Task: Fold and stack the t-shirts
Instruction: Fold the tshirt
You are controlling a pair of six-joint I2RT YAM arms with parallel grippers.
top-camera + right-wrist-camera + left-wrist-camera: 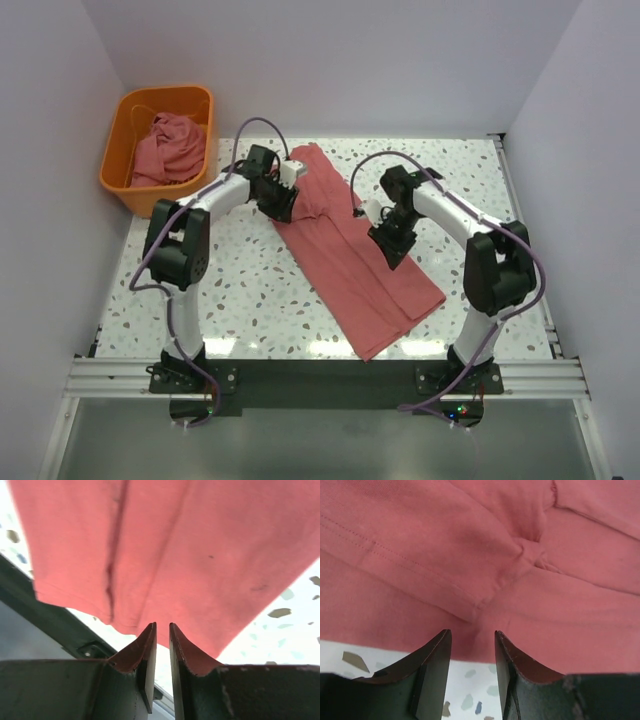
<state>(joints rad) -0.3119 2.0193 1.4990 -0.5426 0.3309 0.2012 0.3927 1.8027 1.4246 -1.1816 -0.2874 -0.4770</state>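
Top external view is showing a t-shirt (pixel 345 275) lying diagonally, folded long, on the tabletop (pixel 250 290); left tool (pixel 282 208) is standing spread at its far end, right tool (pixel 392 252) barely parted over its middle.

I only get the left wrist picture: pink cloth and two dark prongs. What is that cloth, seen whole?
Observer: A t-shirt, folded into a long strip that lies slantwise across the table.
Operator: Is it the only one?
Observer: An orange basket at the far left corner holds more pink cloth, bunched up.
Operator: And the other arm?
Observer: The right gripper hangs over the strip about midway along it, jaws almost together, nothing between them.
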